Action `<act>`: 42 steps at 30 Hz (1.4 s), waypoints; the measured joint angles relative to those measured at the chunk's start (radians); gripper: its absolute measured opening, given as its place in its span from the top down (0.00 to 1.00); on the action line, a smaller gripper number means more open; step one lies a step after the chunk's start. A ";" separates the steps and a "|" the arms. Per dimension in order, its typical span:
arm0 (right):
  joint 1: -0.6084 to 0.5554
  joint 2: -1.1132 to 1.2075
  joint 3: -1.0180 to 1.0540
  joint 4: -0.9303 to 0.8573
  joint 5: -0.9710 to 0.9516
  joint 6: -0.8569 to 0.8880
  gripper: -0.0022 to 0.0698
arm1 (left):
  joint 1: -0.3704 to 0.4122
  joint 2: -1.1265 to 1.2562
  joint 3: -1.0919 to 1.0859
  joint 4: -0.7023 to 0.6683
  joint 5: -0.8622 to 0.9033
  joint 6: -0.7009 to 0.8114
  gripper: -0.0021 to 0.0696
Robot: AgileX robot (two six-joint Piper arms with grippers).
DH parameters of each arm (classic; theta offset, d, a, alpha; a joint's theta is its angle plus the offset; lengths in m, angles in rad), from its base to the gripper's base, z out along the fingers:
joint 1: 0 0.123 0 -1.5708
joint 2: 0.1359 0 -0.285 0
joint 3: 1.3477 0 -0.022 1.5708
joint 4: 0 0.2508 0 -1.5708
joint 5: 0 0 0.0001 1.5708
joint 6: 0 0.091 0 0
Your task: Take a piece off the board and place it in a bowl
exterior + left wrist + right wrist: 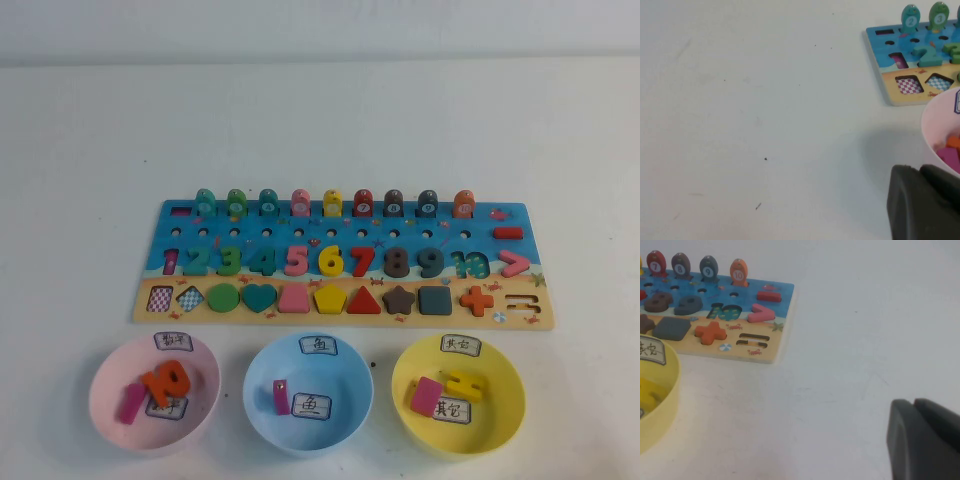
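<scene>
Three bowls sit in a row on the white table [80, 150], just in front of the board [345, 262]: pink bowl [155, 392] at the robot's left, light blue bowl [308, 392] in the middle, yellow bowl [458, 393] at the right. The piece [515, 264], a pinkish-red chevron, lies seated on the board near its right end, beside the number 10 and below the red minus bar [508, 233]. The yellow bowl holds a pink block [427, 396] and a yellow piece [463, 385].

Left gripper [925, 205]: above the bare table beside the pink bowl, touching nothing visible; fully closed.

Right gripper [925, 440]: above the bare table, well apart from the board's right end; holds nothing visible; fully closed.
</scene>
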 joint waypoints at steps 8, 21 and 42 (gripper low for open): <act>0.000 0.000 0.000 0.000 0.000 0.000 0.99 | 0.000 0.000 0.000 0.000 0.000 0.000 0.97; 0.000 0.000 0.000 0.000 0.000 0.000 0.99 | 0.000 0.000 0.000 0.000 0.000 0.000 0.97; 0.000 0.000 0.000 0.224 -0.092 0.000 0.99 | 0.000 0.000 0.000 0.000 0.000 0.000 0.97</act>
